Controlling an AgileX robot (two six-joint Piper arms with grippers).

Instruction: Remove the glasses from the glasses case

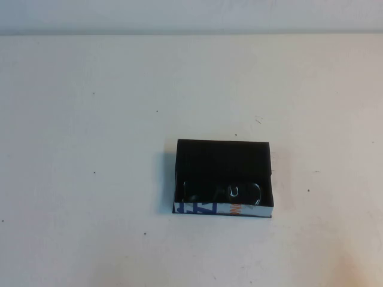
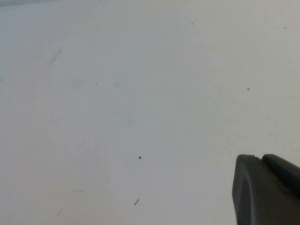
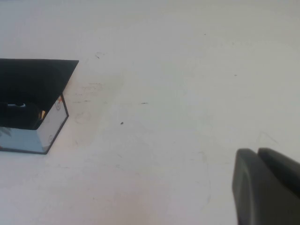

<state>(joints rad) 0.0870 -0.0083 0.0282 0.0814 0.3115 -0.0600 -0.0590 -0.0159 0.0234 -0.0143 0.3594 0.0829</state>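
Observation:
The glasses case (image 1: 222, 153) is a black shallow open box on the white table, a little right of centre in the high view. Its near edge strip (image 1: 206, 208) is white with blue and orange print. The black glasses (image 1: 224, 192) lie folded inside, against the near wall. Neither arm shows in the high view. My left gripper (image 2: 260, 157) is shut and empty over bare table, with the case out of its view. My right gripper (image 3: 257, 151) is shut and empty, well apart from the case (image 3: 52, 125), whose corner and a bit of the glasses (image 3: 18, 107) show.
The white table (image 1: 90, 119) has small dark specks and faint scuffs. Its far edge meets a pale wall at the top of the high view. No other objects stand around the case.

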